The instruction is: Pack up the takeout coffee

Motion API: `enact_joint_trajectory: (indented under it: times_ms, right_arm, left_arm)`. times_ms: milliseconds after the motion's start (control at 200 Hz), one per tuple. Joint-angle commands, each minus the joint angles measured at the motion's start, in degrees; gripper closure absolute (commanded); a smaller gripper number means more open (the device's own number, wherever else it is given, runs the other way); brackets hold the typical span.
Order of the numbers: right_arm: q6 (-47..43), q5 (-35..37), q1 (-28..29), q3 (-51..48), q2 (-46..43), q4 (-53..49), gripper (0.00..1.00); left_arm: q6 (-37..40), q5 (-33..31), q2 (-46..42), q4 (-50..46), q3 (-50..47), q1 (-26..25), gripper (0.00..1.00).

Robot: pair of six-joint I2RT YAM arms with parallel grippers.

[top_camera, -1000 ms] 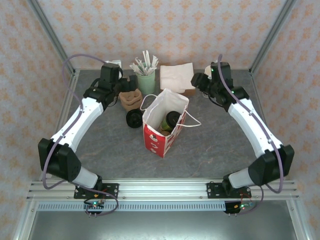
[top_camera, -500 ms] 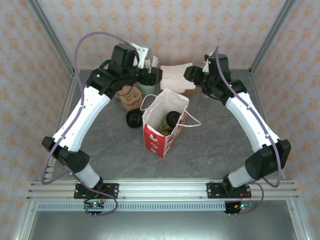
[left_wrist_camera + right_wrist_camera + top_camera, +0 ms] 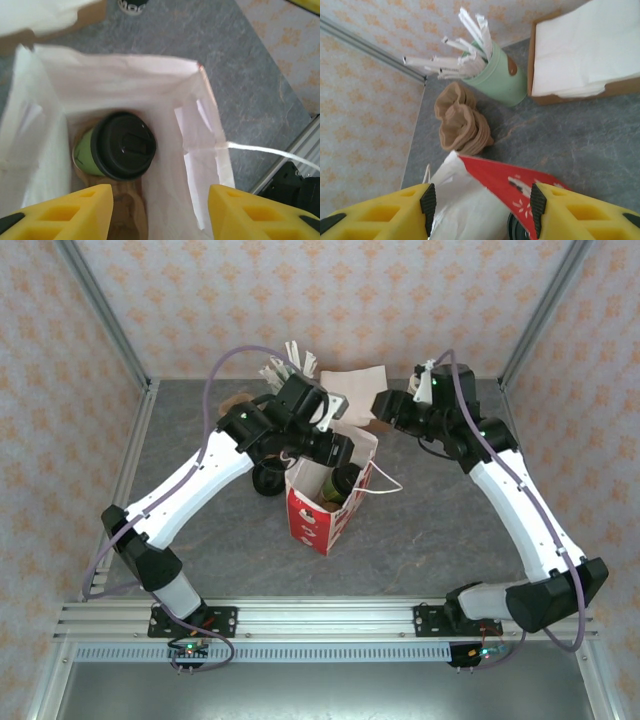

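Grey stone-look tabletop [image 3: 450,530] lies before us, with the red-and-white paper bag [image 3: 312,525] standing open at its centre and the takeout coffee [image 3: 125,146] inside, lid up. Our left gripper [image 3: 160,196] hangs over the mouth, jaws apart and empty. Our right gripper [image 3: 481,196], at the bag's 1 o'clock, has its jaws parted too, clamping nothing.

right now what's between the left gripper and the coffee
Nothing: in the left wrist view the left gripper looks straight into the open paper bag at the takeout coffee.
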Motion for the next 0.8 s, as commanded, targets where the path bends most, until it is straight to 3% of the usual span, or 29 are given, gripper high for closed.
enact_joint_trajectory:
  times_ms: [0,445,540,796]
  right_arm:
    - [0.3,-1.0,1.5,-1.9,-2.0,-3.2,0.45]
    - [3.6,3.4,5.0,-8.6,-7.1,-8.3,0.41]
    - [3.7,3.6,5.6,-9.2,-7.1,-8.6,0.40]
    - [2.6,2.8,5.9,-7.6,-3.7,-10.3,0.39]
  left_arm:
    - [-3.1,0.0,0.3,-0.7,-2.1,-0.2,0.47]
    - [-3.9,0.1,4.4,-0.5,-4.0,-1.0,0.45]
    - [-3.9,-2.0,4.9,-0.9,-3.9,-1.0,0.38]
    - [-5.4,-4.1,6.8,-0.5,-3.8,-1.0,0.32]
